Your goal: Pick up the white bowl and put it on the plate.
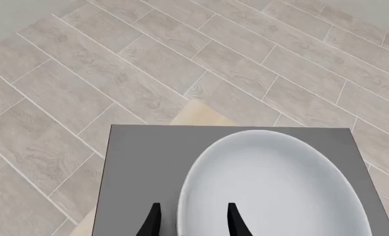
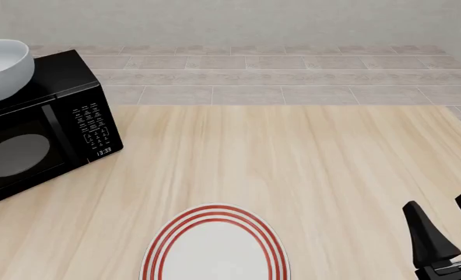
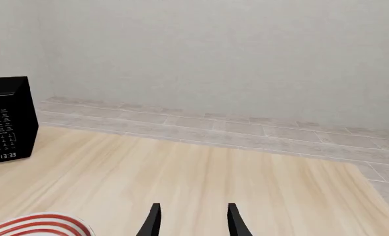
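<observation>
The white bowl (image 2: 1, 67) stands on top of a black microwave (image 2: 44, 134) at the far left of the table. In the left wrist view the bowl (image 1: 280, 187) covers only the right part of the grey microwave top (image 1: 148, 162). My left gripper (image 1: 194, 205) is open above the bowl's near rim, one finger outside it and one over its inside. It is out of the front view. The plate (image 2: 214, 251), white with red rings, lies at the table's front middle; its edge shows in the right wrist view (image 3: 37, 227). My right gripper (image 2: 440, 201) is open and empty at the front right.
The microwave (image 3: 4, 123) has its door and keypad facing the table's middle. Light wooden table (image 2: 292, 163) runs from the microwave to the right edge. Tiled floor (image 2: 277, 76) and a pale wall lie beyond the far edge.
</observation>
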Controlling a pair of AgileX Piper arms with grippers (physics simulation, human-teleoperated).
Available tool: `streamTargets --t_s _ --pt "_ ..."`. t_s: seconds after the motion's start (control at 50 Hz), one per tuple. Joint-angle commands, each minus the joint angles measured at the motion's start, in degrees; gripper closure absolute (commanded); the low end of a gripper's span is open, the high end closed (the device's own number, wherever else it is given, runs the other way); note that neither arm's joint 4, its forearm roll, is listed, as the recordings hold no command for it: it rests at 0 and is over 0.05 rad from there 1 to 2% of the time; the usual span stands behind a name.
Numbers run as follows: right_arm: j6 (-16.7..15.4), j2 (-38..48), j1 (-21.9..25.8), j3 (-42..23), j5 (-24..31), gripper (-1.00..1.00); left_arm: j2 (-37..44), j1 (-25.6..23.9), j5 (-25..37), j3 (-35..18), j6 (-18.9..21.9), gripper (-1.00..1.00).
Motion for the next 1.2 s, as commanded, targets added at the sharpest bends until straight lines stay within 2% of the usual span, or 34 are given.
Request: streamTargets --t_s 0.02,0.04,0.08,0.1,0.32,0.42,0.5,0.54,0.68,0.8,0.88,0.9,0.94,1.02,1.08,1.2 --pt "0.23 0.00 0.04 -0.39 0.39 -1.00 0.90 -0.15 -1.02 1.41 0.51 -1.00" --pt "0.20 0.00 0.07 -0.37 0.32 -1.00 0.01 0.07 -2.20 2.19 0.84 1.00" --pt "0.27 0.00 0.17 -0.48 0.38 -1.00 -0.06 -0.13 -2.19 2.22 1.21 1.00" --pt "0.07 0.00 0.23 -0.27 0.13 -1.00 -0.96 1.69 -2.87 2.94 1.41 1.00" --pt "0.22 0.00 0.28 0.31 -0.25 -1.00 -1.79 1.09 -2.42 2.71 0.43 1.00" --pt "0.12 0.00 0.26 0.46 -0.20 -1.00 -1.47 -0.90 -2.40 2.42 -3.37 1.00" --pt "-0.15 0.00 0.09 0.40 -0.16 -1.00 -4.20 -2.85 -2.88 3.03 -7.25 1.00" --pt "0.03 0.00 0.20 0.35 -0.09 -1.00 -4.69 -3.07 -2.58 3.04 -6.98 1.00" --pt "0.13 0.00 0.75 0.68 -0.16 -1.00 -8.98 -7.04 -3.27 5.67 -12.03 1.00" --pt "-0.01 0.00 0.61 0.54 -0.11 -1.00 -11.30 -8.21 -2.87 6.76 -12.52 1.00" --pt "-0.07 0.00 0.44 0.54 -0.13 -1.00 -13.82 -10.14 -2.78 8.73 -11.31 1.00" --pt "0.04 0.00 0.37 0.62 -0.12 -1.00 -15.39 -11.73 -3.15 9.90 -10.92 1.00" --pt "0.07 0.00 0.28 0.69 -0.14 -1.00 -16.98 -11.77 -3.39 11.38 -7.92 1.00" --pt "-0.12 0.00 0.04 0.67 -0.31 -1.00 -20.00 -14.56 -5.20 14.87 -6.39 1.00" --pt "-0.14 0.00 -0.09 0.55 -0.34 -1.00 -22.10 -17.06 -5.87 17.29 -7.44 1.00" --pt "-0.32 0.00 -0.16 0.48 -0.37 -1.00 -26.18 -21.32 -6.94 21.92 -5.78 1.00"
